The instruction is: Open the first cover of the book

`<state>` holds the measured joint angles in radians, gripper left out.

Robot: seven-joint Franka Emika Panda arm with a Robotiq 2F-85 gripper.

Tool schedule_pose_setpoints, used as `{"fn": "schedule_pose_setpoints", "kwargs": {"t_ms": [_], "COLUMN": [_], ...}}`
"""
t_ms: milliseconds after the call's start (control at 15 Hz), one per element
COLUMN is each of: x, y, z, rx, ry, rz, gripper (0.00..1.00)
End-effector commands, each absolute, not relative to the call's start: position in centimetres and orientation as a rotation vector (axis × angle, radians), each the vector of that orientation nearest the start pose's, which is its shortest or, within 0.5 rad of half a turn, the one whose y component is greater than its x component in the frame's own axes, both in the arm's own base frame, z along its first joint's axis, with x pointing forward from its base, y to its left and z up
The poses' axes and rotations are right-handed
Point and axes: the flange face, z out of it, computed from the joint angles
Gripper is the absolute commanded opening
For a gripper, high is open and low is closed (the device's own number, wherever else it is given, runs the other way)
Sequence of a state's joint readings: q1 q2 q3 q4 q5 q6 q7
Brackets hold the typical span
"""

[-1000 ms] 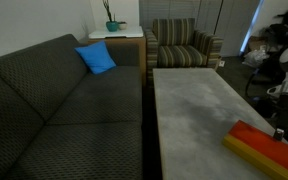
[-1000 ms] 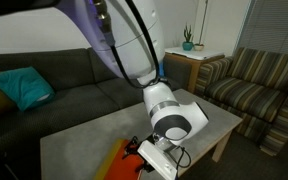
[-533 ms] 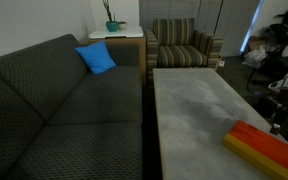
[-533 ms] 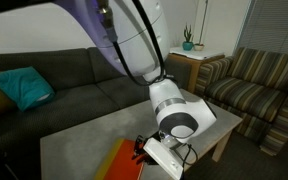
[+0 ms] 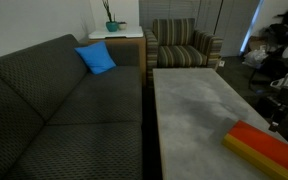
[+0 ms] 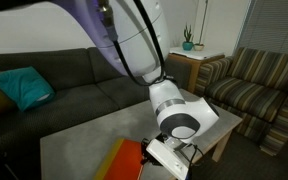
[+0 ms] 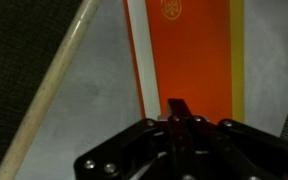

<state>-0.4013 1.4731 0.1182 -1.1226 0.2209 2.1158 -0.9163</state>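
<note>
Wrist view. Off to the far left of the gripper (image 7: 178, 108) the pale edge of the table (image 7: 89, 95) runs on a diagonal, with bare grey top between it and the book (image 7: 189, 75). The book lies flat just ahead of and below the fingertips, its long side running away from them. A thin pale strip (image 7: 136, 45) lines its left edge. Next comes the cover (image 7: 194, 45), broad and orange-red, directly ahead of the tips. The yellow band (image 7: 237, 50) runs down the side to the right of them. The jaws look drawn together at centre with nothing between them. Whether the tips touch the cover I cannot tell. In an exterior view the book sits at the near end of the table, just left of the gripper. The cover is shut and not yet lifted, so my judgement is that this is the approach step, the tip lining up over the board. The pale strip reads as the page side, so the free edge is likely left of the tips, though that is not certain. The next move calls for shifting left, dropping to that edge, catching the thin lip and swinging it over toward the band. The book may slide on the smooth top.
</note>
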Motion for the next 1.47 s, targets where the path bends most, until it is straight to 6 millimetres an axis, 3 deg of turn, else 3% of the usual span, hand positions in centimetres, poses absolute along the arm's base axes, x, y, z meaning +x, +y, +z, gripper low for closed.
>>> {"fn": "schedule_pose_setpoints", "kwargs": {"t_ms": [0,333,933,1400], "x": [60.7,60.9,58.6,58.5], "y": [-17.7,-17.2,-16.2,-16.1], "z": [-13.6,-14.0,-15.6,-15.7], "rx": [-2.695,-2.789,-2.704,-2.702], "ry": [-0.465,-0.365,-0.32,-0.307], "rz": [0.3,0.314,0.353,0.359], "gripper": [0.0,0.0,0.0,0.0]}}
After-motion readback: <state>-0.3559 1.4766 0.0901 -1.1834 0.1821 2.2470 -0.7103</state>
